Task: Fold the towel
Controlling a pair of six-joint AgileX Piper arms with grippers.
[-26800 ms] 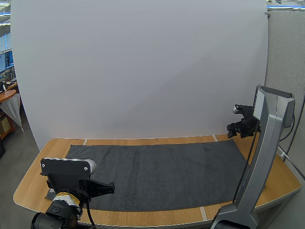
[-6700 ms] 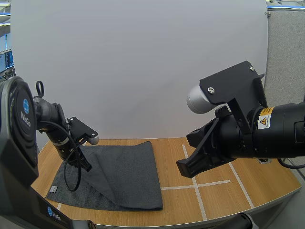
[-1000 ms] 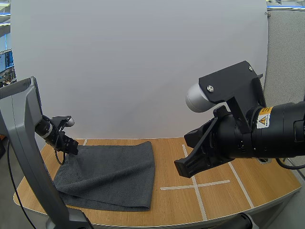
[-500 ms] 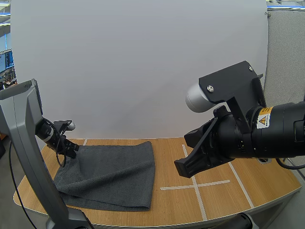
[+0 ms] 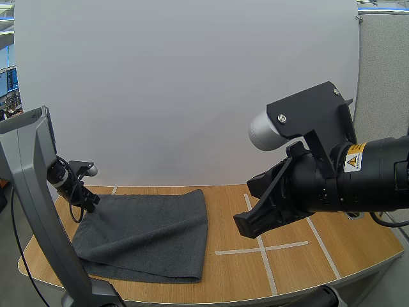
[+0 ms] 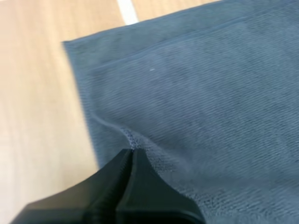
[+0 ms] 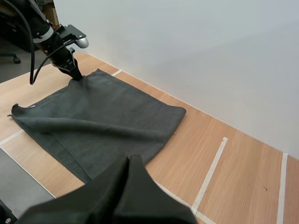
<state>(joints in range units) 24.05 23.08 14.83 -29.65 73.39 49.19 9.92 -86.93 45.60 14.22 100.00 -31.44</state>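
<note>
The left jaws are closed tight together, tips pointing down, and they nip a small pucker of the towel (image 6: 210,107) just inside its far left corner. Fine creases in the cloth run up to the tips. On the outer side of those tips lies the bare wooden worktop (image 6: 42,116), and a strip of white tape (image 6: 126,9) meets the towel's edge a little beyond them.

From the left jaws the dark grey towel spreads out to the right and toward the front of the worktop, folded double and lying on the wood. Its upper layer sits loosely, with a soft rolled ridge running across it toward the front. The lower layer peeks out along the front edge. The corner pinched in the left jaws is drawn slightly upward.

The right jaws are pressed together as one dark wedge with nothing between them. They are held above the worktop, well apart from the left jaws. The towel's right-hand edge lies to the left of them and its front right corner is just beyond their tips. Under and to the right of the right jaws, white tape lines (image 5: 262,248) cross on bare wood.
</note>
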